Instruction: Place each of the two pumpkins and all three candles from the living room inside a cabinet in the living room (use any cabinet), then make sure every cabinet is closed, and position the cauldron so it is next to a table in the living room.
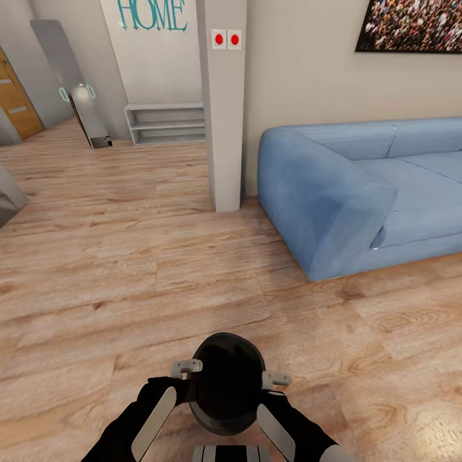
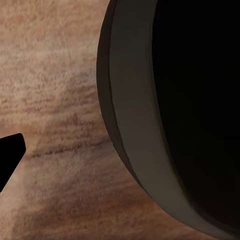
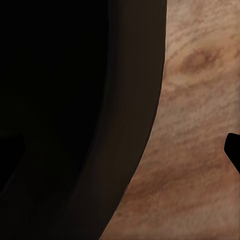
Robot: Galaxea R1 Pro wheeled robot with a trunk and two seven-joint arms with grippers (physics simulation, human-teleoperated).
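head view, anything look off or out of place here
Nothing is spilled or broken. The one unusual sight is the squat round black cauldron, held above the wooden floor between the left gripper and right gripper, near the blue sofa.

Black cauldron (image 1: 228, 378), dark grey along the rim (inside pure black). Blue sofa (image 1: 366, 192). Warm tan wood-grain floor (image 1: 128, 269) with darker knots. Pale grey pillar (image 1: 222, 102) bearing two red buttons (image 1: 226, 39) on white plates. Teal "HOME" lettering (image 1: 153, 14) on white wall. Grey shelf (image 1: 165, 123). Orange-brown door (image 1: 16, 96).
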